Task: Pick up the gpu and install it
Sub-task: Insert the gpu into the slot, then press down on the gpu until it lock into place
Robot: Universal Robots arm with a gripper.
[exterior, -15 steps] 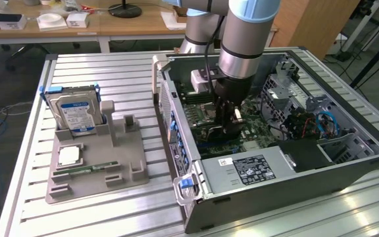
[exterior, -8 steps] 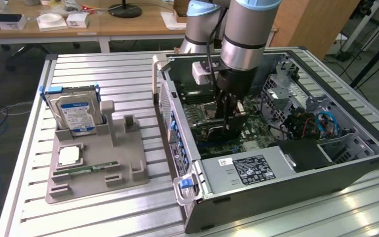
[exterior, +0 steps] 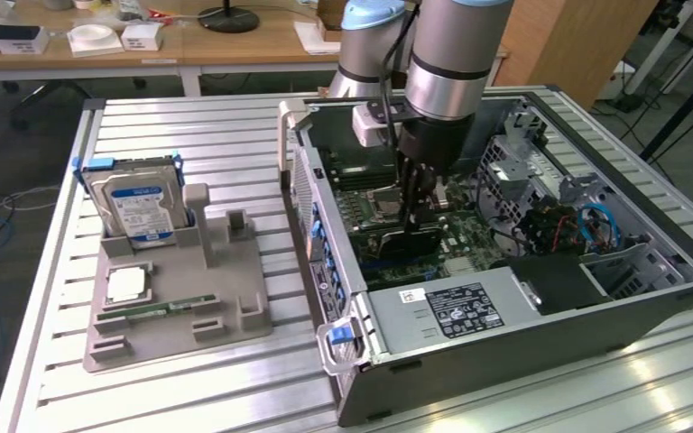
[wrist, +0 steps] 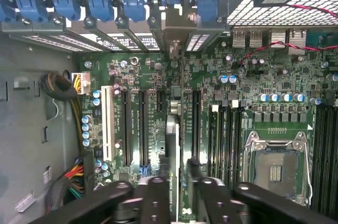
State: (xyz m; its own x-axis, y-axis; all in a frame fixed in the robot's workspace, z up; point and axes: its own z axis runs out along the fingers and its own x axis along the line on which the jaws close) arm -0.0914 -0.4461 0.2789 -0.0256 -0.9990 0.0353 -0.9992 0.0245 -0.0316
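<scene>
End effector [wrist: 177, 195] clamped on gpu [wrist: 177, 145] | card edge-on below fingers, over motherboard [wrist: 237, 102] slot

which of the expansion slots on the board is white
The slot nearest the bundle of coloured cables; the other long slots beside it are black.

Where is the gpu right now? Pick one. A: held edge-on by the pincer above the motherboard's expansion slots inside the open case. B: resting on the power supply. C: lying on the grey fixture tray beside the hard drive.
A: the pincer reaches down into the open computer case, and the wrist view shows the gpu standing edge-on between its fingers, over the motherboard slots.
</scene>
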